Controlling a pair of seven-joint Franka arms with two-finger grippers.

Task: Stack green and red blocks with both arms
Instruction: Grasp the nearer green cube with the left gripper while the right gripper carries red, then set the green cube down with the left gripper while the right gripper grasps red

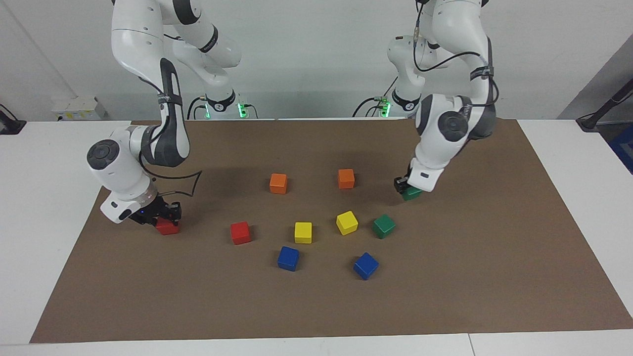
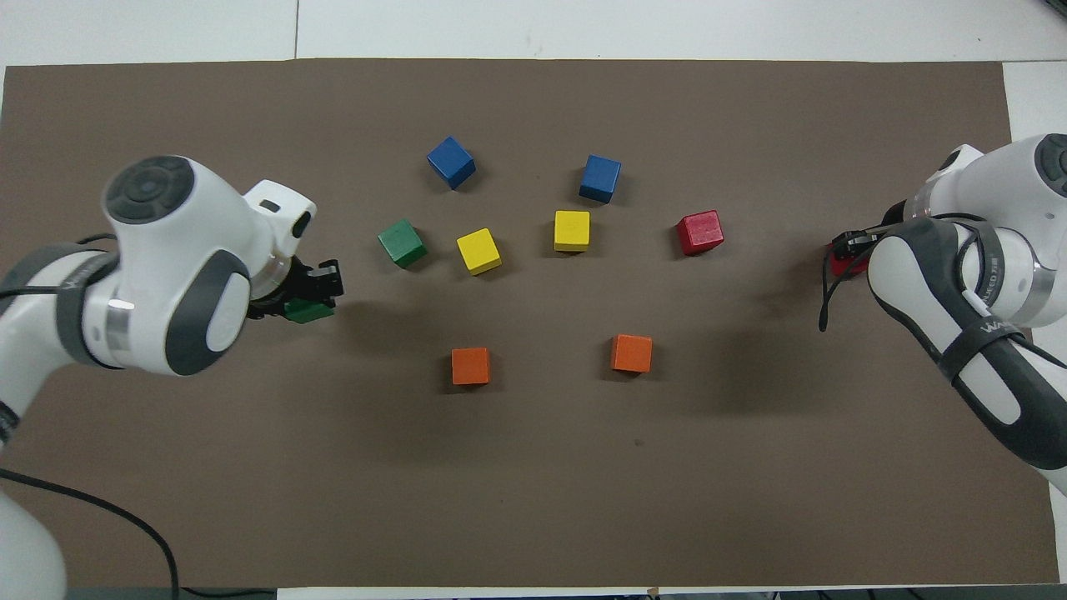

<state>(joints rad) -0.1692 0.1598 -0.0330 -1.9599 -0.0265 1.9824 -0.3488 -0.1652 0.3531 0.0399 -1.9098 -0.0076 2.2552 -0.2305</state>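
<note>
Brown mat (image 1: 494, 277) gives you open room along its lower frame edge. Your left gripper (image 1: 406, 188) grasps a green block (image 1: 412, 194) right of centre; your right gripper (image 1: 160, 215) grasps a red block (image 1: 168, 227) by the mat's left edge.
</note>
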